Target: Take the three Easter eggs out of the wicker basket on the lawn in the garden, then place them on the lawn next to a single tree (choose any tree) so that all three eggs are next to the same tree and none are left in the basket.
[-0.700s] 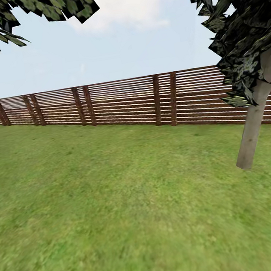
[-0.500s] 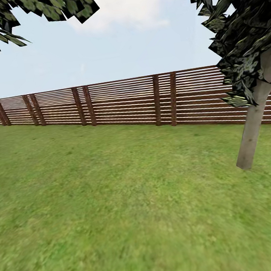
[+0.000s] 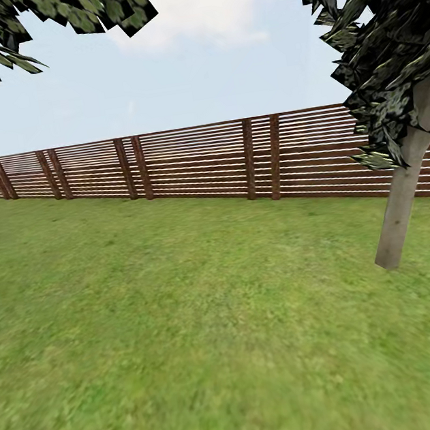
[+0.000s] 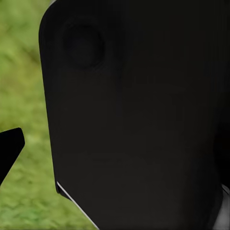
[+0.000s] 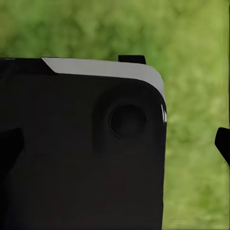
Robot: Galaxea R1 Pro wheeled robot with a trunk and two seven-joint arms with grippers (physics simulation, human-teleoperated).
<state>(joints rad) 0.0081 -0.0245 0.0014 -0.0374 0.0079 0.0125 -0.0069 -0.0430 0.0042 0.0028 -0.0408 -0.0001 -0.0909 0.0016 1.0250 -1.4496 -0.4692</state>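
Fingers cannot be judged parted or clenched, as our wrist views show dark housing over blurred lawn (image 3: 195, 356); at the head view's right, a tree (image 3: 401, 215) stands near the fence (image 3: 201, 165).

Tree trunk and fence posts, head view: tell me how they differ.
The tree trunk is pale grey-beige and leans; the fence posts are dark brown and upright. The trunk stands alone on the lawn; the posts come in pairs along the slat fence. Both rise from grass.
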